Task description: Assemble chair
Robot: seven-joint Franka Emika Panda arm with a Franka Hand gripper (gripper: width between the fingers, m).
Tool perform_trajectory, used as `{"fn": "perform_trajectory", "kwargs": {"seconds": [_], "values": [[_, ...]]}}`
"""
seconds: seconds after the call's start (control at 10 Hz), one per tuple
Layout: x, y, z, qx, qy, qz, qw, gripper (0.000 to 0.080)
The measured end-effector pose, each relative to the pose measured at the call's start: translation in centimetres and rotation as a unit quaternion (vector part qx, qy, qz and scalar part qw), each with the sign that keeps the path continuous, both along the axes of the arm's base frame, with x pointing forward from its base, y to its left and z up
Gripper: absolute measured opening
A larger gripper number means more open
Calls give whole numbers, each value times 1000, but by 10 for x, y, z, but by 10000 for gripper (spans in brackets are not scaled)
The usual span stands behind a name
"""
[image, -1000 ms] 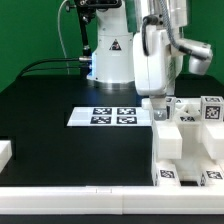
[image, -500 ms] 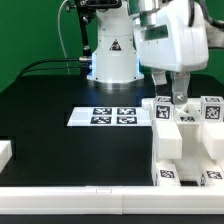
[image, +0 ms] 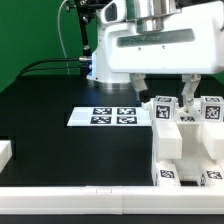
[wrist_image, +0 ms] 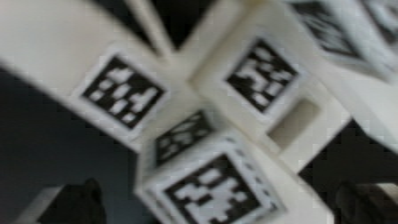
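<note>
Glossy white arm (image: 150, 45), black cables (image: 45, 66).

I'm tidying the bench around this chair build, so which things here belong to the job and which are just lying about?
For the job:
- chair parts, white tagged blocks clustered at the exterior view's right
- gripper, open, just above those parts

Lying about:
- marker board, flat on the table
- white piece at the exterior view's left edge, too cut off to identify
- cables behind

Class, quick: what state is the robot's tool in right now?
Tool: open, holding nothing, poised over the white chair parts.
</note>
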State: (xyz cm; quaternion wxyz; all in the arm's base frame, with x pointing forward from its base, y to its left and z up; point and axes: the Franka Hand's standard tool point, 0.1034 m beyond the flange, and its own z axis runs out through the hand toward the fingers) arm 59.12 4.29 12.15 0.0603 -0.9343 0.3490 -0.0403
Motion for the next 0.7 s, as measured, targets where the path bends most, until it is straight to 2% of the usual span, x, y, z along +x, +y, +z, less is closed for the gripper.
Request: {"fn": "perform_trajectory", "kwargs": {"seconds": [0.2, 0.4, 0.5, 0.6, 0.7], "values": [[3, 1, -12, -29, 6, 153, 988, 649], [3, 1, -13, -29, 4, 152, 988, 649], [3, 1, -14, -29, 5, 148, 989, 554], [3, 1, -14, -29, 5, 147, 989, 370], [1, 1, -14, -22, 12, 98, 995, 287]]}}
